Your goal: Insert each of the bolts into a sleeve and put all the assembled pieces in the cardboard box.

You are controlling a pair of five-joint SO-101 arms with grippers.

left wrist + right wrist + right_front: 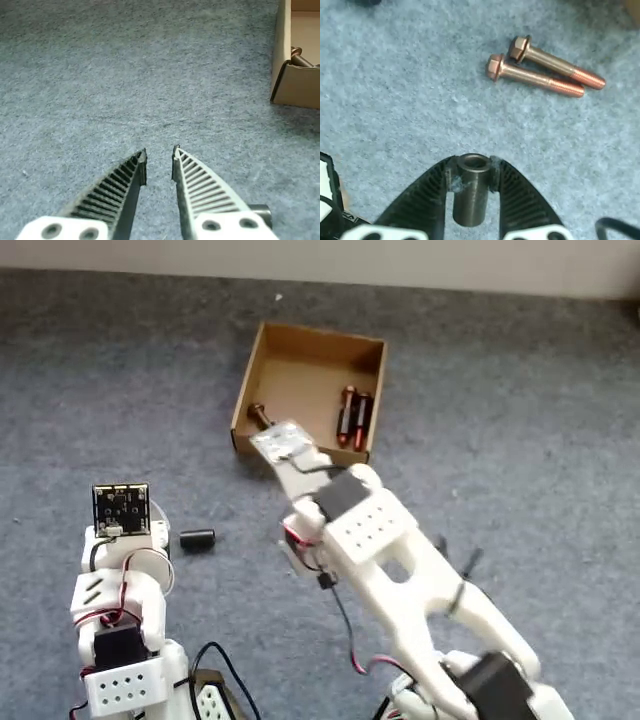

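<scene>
The right jaws pinch a dark sleeve [471, 195] lengthwise, its open end pointing outward. Just past it two bolts [535, 78] lie side by side on the tabletop [395, 100]. The left jaws stand slightly spread and empty, a second sleeve [197, 538] beside them, the box [322, 334] farther off. Sleeves and bolts look like stiff, smooth metal, apt to roll or slip; a bolt is best taken across its shank near the head
</scene>
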